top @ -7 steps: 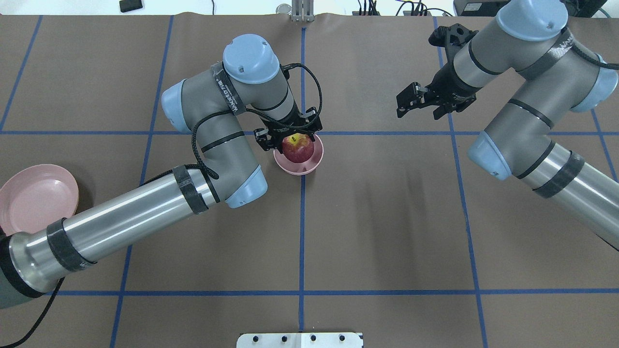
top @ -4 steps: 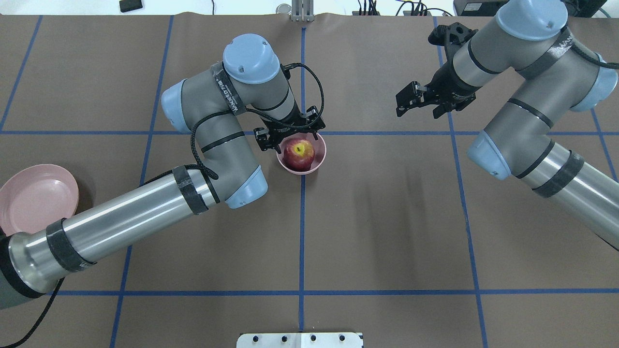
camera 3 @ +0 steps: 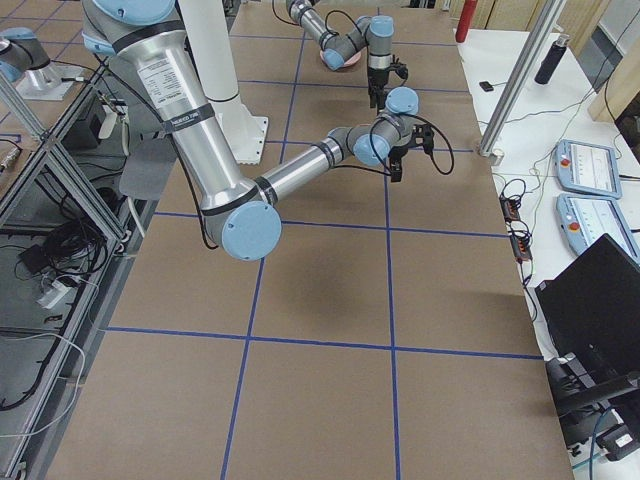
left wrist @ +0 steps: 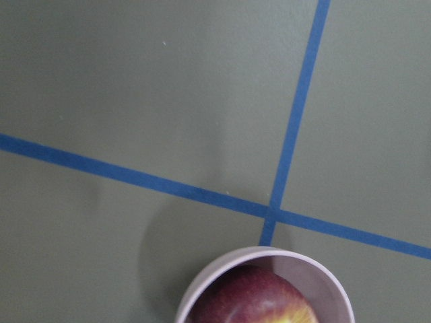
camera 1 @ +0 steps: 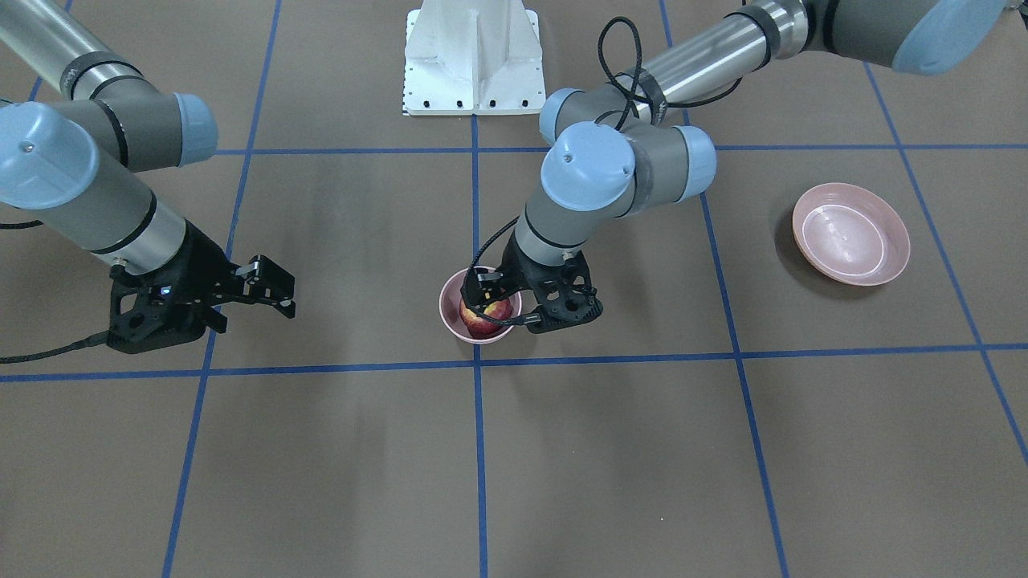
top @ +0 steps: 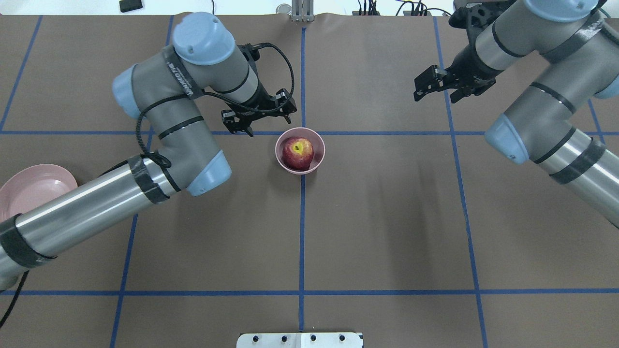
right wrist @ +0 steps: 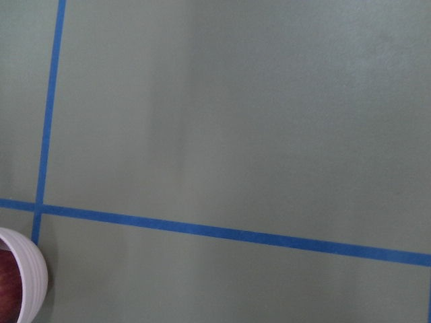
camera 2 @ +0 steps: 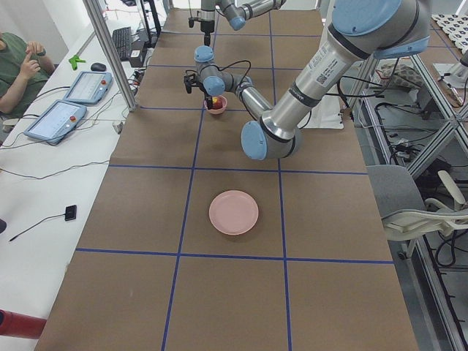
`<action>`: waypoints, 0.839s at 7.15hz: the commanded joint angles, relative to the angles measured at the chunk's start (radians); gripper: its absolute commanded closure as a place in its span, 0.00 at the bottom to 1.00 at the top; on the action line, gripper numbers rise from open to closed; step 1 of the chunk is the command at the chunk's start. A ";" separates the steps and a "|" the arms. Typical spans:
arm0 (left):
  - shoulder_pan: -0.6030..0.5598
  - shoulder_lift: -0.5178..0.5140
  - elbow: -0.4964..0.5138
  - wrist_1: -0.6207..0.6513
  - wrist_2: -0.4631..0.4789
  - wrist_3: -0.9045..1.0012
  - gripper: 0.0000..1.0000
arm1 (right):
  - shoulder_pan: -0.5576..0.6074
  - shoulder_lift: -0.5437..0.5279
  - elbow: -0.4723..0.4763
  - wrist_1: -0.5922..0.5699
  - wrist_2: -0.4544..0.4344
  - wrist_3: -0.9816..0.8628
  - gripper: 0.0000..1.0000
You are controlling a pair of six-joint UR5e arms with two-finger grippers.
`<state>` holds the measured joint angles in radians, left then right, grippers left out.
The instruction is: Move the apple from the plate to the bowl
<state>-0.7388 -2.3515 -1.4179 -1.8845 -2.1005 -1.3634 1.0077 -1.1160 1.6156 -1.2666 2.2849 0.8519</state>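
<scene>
The dark-red apple (top: 298, 152) with its yellow stem patch sits inside the small deep pink bowl (top: 278, 151) at the table's centre. It also shows in the left wrist view (left wrist: 252, 299), within the bowl's rim (left wrist: 269, 250). In the overhead view my left gripper (top: 268, 124) is open and empty, just beyond and to the left of the bowl, touching neither bowl nor apple. The pale-pink plate (top: 29, 188) lies empty at the far left, partly behind my left arm, and shows in full in the front view (camera 1: 851, 233). My right gripper (top: 437, 94) is open and empty at the far right.
A white mounting plate (top: 300, 340) sits at the near table edge. Blue tape lines cross the brown table cover. Cables and devices lie along the far edge. An operator sits beside the table in the left exterior view (camera 2: 18, 66).
My left gripper has let go of the apple, which now rests in the bowl, and has drawn back up and to the left. My right gripper has moved farther away to the right.
</scene>
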 commanded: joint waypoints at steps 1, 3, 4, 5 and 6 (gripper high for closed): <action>-0.097 0.182 -0.199 0.039 -0.001 0.209 0.01 | 0.139 -0.079 -0.008 -0.002 0.077 -0.165 0.00; -0.200 0.366 -0.304 0.050 0.002 0.338 0.01 | 0.222 -0.151 -0.025 0.000 0.116 -0.256 0.00; -0.250 0.483 -0.353 0.051 0.007 0.483 0.01 | 0.227 -0.198 -0.028 0.009 0.099 -0.296 0.00; -0.349 0.571 -0.371 0.054 -0.007 0.577 0.01 | 0.268 -0.214 -0.054 0.004 0.062 -0.392 0.00; -0.454 0.631 -0.354 0.064 -0.060 0.689 0.01 | 0.314 -0.219 -0.133 0.006 0.041 -0.487 0.00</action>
<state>-1.0751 -1.8107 -1.7710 -1.8289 -2.1174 -0.8083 1.2697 -1.3184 1.5545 -1.2617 2.3554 0.4773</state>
